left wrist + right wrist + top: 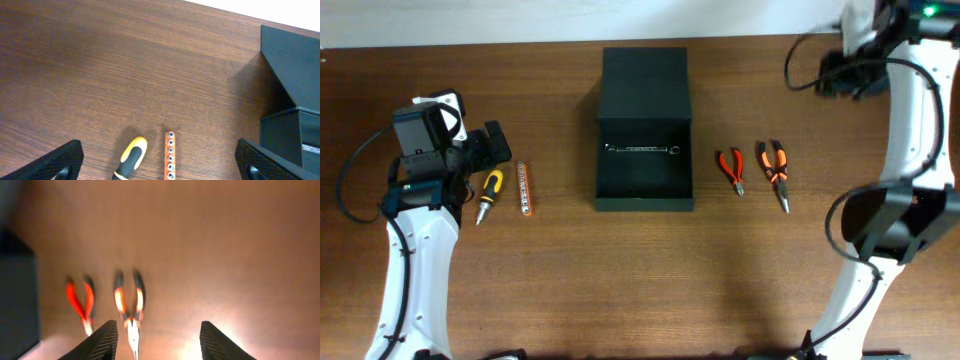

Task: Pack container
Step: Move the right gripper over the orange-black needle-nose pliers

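The black container stands open at the table's middle, its lid tilted up at the back. A silver wrench lies inside. My left gripper is open and empty, hovering by a yellow-and-black screwdriver and an orange socket rail. In the left wrist view both lie between the fingers, with the container at right. My right gripper is open and empty, high above the table. Orange-and-black pliers and red pliers lie ahead of it, to its left.
The red pliers and orange-and-black pliers lie side by side right of the container. The right arm stands raised along the right edge, with cables near the back. The right wrist view is blurred.
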You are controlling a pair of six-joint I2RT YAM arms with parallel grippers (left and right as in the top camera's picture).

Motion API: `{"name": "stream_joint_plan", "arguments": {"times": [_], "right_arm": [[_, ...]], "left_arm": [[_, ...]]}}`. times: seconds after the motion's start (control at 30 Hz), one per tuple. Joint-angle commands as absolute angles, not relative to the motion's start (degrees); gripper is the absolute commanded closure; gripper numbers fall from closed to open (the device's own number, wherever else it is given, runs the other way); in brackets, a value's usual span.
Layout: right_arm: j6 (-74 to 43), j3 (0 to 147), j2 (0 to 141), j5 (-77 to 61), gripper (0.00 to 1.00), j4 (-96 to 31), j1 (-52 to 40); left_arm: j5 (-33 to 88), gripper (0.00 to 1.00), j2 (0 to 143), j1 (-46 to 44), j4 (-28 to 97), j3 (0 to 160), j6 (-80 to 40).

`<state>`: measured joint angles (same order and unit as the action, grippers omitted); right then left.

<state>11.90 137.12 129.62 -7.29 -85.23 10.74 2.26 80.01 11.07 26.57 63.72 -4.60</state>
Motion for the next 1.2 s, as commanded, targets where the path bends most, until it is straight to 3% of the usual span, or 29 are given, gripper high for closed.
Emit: {"name": "stream_joint_plan", "arguments": {"times": [0.0,0.27,0.53,0.8,1.1,1.13,1.17], "right_arm": [[10.68,128.7,129.99,-9.74,0.48,-84.82,9.87],[16.69,113.75,129.99,-9.72,0.44,-81.58,7.42],[17.76,111.15,128.6,-9.45,0.35,-85.23,5.37],[17.8,110.37,116.44,-8.36,0.27,-88.9,3.01],[16.88,99.68,108.42,-8.43,0.26,-79.68,4.67],[16.91,97.82,108.49,-8.38,0.23,-77.67,4.54],[16.88,95.94,108.73,-8.4,0.03,-75.44,4.51]], "left_arm": [[1.65,0.01,80.2,11.42,26.41,64.88,-5.13],[1.67,0.01,80.2,11.42,26.44,64.88,-5.15],[1.65,0.01,80.2,11.42,26.44,64.88,-5.15],[1.67,0.01,80.2,11.42,26.41,64.88,-5.13],[1.65,0.01,80.2,11.42,26.44,64.88,-5.13],[1.65,0.01,80.2,11.42,26.44,64.88,-5.15],[1.65,0.01,80.2,11.42,26.44,64.88,-5.15]]}}
